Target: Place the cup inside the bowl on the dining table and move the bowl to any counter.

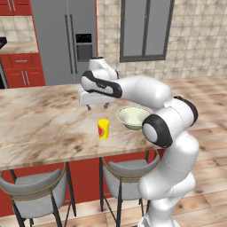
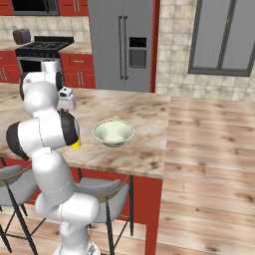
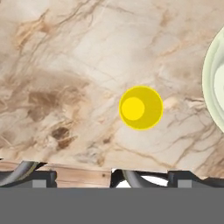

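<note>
While hanging above the dining table (image 1: pixel 40 119) with jaws spread wide and nothing between them, the gripper (image 1: pixel 97 106) looks straight down on the yellow cup (image 3: pixel 141 107) — seen from the hand as a round open mouth.

Nothing done yet, judging by the layout: cup upright on the marble top, just beside the pale green bowl (image 1: pixel 133 117) but apart from it, bowl bare inside. Left to do — descend, close on the cup, lift it over into the bowl, then carry the bowl off to the counter (image 1: pixel 17 46) with the red cabinets at the back wall.

No readable writing anywhere: only a red mark on the cup's side, too small to make out; none on the refrigerator (image 2: pixel 122 45).
</note>
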Tool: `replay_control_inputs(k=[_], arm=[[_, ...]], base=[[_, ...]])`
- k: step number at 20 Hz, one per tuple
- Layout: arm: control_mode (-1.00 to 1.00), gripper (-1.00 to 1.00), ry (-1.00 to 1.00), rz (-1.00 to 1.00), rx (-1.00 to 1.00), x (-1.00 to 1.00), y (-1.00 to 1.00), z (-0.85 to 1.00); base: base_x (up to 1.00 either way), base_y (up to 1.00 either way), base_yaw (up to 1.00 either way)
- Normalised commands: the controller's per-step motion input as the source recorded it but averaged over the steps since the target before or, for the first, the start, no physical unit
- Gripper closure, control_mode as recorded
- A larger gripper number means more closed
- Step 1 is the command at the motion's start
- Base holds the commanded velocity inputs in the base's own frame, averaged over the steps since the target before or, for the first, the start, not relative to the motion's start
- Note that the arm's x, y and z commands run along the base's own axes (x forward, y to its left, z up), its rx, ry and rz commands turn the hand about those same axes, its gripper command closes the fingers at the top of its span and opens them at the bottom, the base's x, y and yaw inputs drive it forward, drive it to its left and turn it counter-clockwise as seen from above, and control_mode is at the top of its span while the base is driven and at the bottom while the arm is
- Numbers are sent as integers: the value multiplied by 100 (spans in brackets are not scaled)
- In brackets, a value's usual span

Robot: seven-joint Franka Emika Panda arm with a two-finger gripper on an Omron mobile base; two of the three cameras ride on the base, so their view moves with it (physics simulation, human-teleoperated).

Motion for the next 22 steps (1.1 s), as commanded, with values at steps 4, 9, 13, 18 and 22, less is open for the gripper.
replay_control_inputs(k=[4, 9, 13, 18, 22], arm=[[-100, -100, 19, -3, -3, -1, 0, 0], [-100, -100, 25, -3, -6, -7, 0, 0], [-100, -100, 13, -1, -3, -1, 0, -2], [-100, -100, -3, 0, -2, 0, 2, -11], [-100, -100, -14, 0, -1, 0, 4, -11]], base=[[0, 0, 0], [0, 0, 0], [0, 0, 0], [0, 0, 0], [0, 0, 0]])
